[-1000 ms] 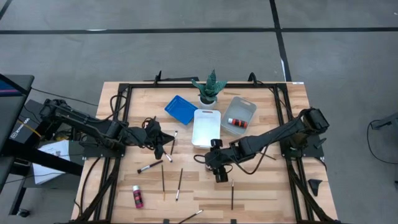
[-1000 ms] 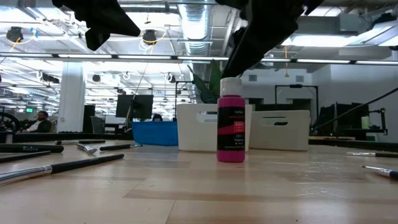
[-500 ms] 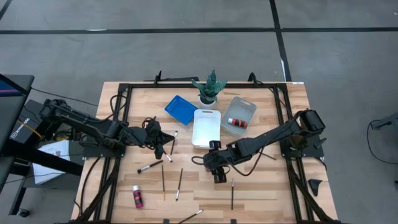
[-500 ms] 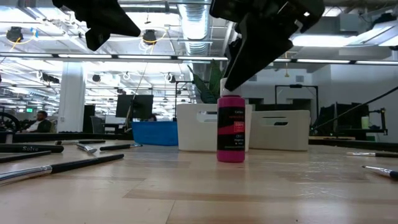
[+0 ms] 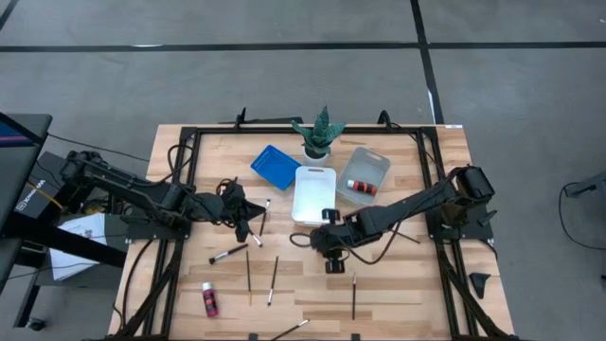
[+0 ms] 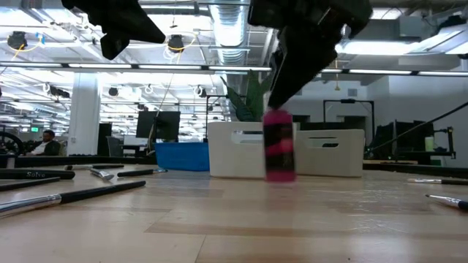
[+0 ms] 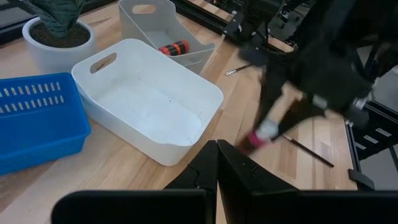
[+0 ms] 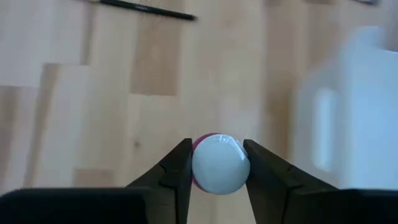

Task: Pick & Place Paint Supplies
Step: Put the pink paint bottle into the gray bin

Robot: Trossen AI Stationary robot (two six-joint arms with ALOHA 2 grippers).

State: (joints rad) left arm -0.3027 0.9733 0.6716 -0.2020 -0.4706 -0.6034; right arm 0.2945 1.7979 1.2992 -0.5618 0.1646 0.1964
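The right tool [image 8: 216, 163] is clamped on the white cap of a pink paint bottle [image 8: 219, 164] — the right wrist view looks straight down on that round cap, pinched between the two dark fingers [image 8: 176, 171] with bare wood below. From the low view the same bottle [image 6: 278, 145] shows side-on, upright and blurred, under the dark arm and in front of the white tray [image 6: 234, 150]; whether its base touches the tabletop [image 6: 234, 219] cannot be told there. The high view places this near the middle of the tabletop, just in front of the white tray [image 5: 314, 194], but the bottle itself is hidden under the right tool [image 5: 330, 248].

The left tool [image 5: 242, 227] waits over the left side, fingers together. Its wrist view shows what the others miss — a red bottle [image 7: 173, 48] lying inside the grey tray [image 7: 163, 31], with the blue tray [image 7: 34, 118] and the potted plant [image 7: 57, 34] beside the white one.

The high view shows a second pink bottle [image 5: 209, 299] lying near the front left edge, and several paintbrushes [image 5: 249, 276] scattered across the front of the wood.
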